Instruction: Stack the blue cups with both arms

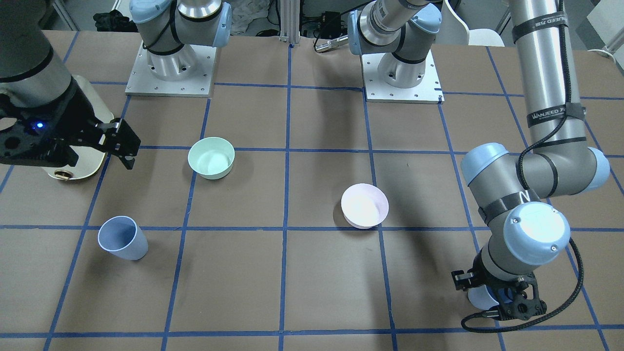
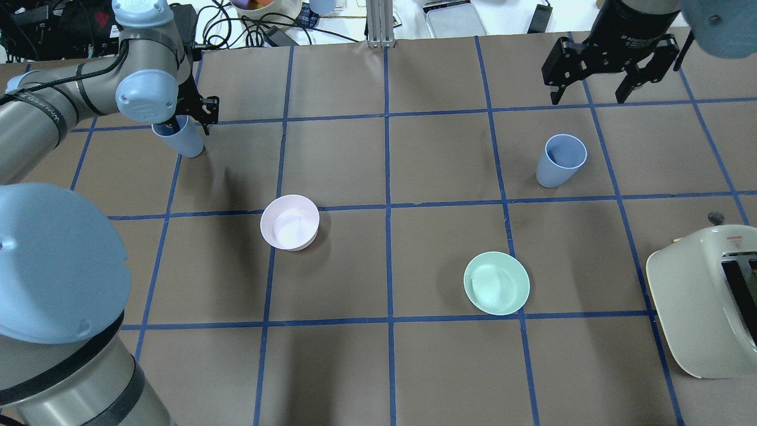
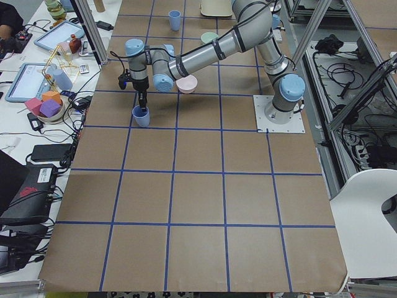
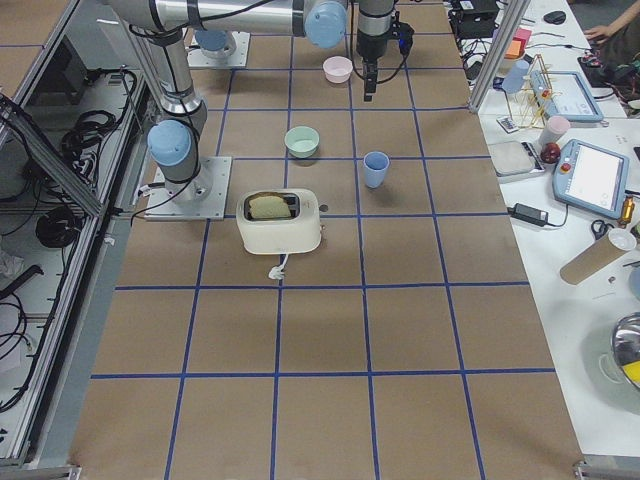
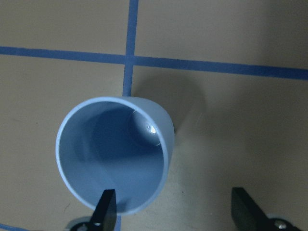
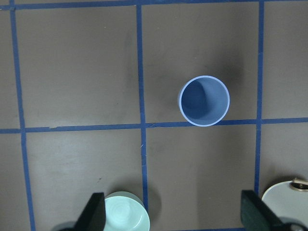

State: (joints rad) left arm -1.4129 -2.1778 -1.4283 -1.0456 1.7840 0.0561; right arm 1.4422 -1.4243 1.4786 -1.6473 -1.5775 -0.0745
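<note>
One blue cup [image 2: 184,141] stands upright at the far left of the table. My left gripper [image 5: 175,211] is open and low over it. In the left wrist view one finger [image 5: 105,211] is over this cup's [image 5: 115,154] mouth and the other is outside, with the cup's wall between them. This cup also shows in the front-facing view [image 1: 481,297], partly hidden by the gripper. The second blue cup [image 2: 560,160] stands upright on the right and also shows in the right wrist view [image 6: 204,101]. My right gripper [image 2: 590,97] is open and empty, high above the table beyond that cup.
A pale pink bowl [image 2: 290,222] sits left of centre. A mint-green bowl [image 2: 497,283] sits right of centre, nearer the robot. A cream toaster [image 2: 704,302] stands at the right edge. Blue tape lines grid the brown table.
</note>
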